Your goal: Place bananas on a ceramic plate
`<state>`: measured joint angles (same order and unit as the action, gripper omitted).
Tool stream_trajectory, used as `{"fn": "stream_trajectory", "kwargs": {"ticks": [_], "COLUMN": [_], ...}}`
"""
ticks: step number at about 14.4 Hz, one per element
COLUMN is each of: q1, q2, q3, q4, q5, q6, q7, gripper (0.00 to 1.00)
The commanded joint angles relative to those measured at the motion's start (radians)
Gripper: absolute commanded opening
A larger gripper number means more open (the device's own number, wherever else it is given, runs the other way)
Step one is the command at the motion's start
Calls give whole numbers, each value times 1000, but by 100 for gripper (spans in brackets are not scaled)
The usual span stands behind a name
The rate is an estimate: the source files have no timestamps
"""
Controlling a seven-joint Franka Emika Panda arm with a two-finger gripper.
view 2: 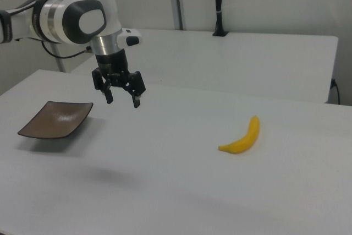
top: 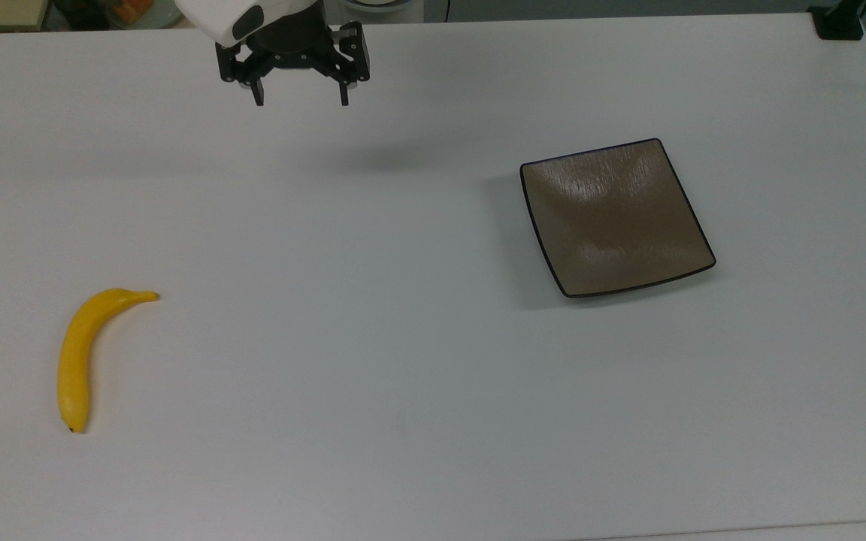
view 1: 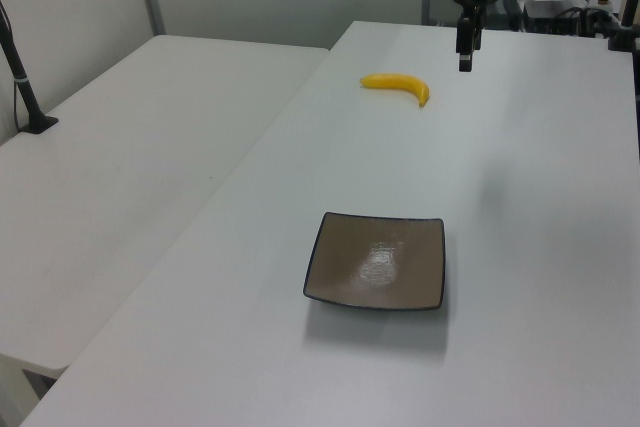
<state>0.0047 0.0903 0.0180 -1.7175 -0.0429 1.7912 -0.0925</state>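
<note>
Hanging above the white desk (top: 403,338), the hand (top: 301,98) is seen at the top edge of the top view, its two black fingers (top: 258,94) spread wide with nothing between them. No contact with the desk is made; a soft shadow is cast on the surface below it. In the right view the hand (view 2: 122,100) is shown pointing downward from the white arm (view 2: 77,17), well clear of the surface.

The banana (top: 83,357) is found lying flat on the desk at the top view's lower left, curved, with its tapered stem toward the top view's upper right and its small dark tip at the bottom. It is untouched and well apart from the hand.

The ceramic plate (top: 617,218) is set on the desk at the top view's right, square, glossy brown-grey with a thin black rim, and nothing is carried on it. Banana and plate are kept well apart.

In the left view the banana (view 1: 398,85) is seen beyond the plate (view 1: 378,260), near the hand (view 1: 465,65). In the right view the plate (view 2: 56,119) is placed at the right view's left and the banana (view 2: 242,137) at the right view's right, with the hand between them.
</note>
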Motion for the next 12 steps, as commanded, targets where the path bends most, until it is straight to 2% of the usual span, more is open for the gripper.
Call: {"fn": "stream_trajectory", "kwargs": {"ticks": [1, 12], "q1": [15, 18], "q2": [-21, -20], "q3": [-17, -16], "q4": [-34, -31], "q5": [-12, -12], "q6": [5, -1], "q7": [-30, -9], "gripper": [100, 100]}}
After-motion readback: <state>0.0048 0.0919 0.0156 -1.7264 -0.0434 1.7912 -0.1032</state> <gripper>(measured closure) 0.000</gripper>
